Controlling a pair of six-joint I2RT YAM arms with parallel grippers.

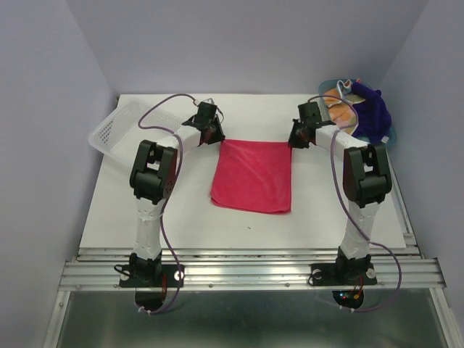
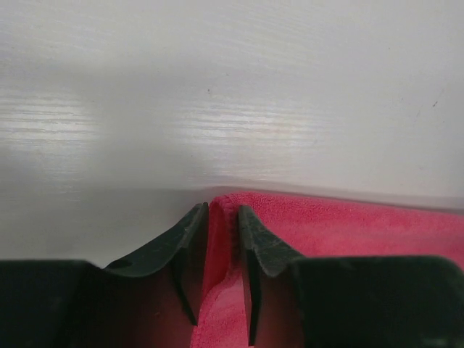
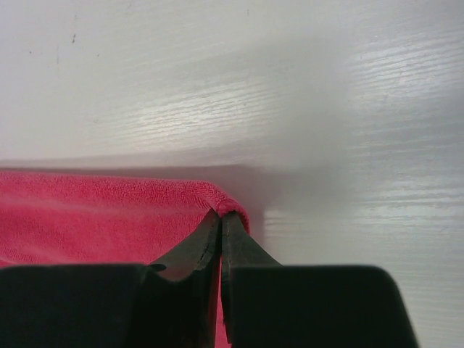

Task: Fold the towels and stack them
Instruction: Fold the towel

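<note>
The pink-red towel (image 1: 252, 176) lies flat mid-table between the two arms. The right gripper (image 3: 220, 217) is pinched tight on the towel's far right corner, while the left gripper (image 2: 223, 217) has its jaws parted a little, with the far left corner between them. The orange dotted towel (image 1: 339, 109) and purple-blue towel (image 1: 373, 112) sit heaped in the teal tray (image 1: 394, 136), far right.

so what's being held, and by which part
right jaws clamp the bright pink-red cloth towel by its far right corner; left jaws stand open around the far left corner
</note>
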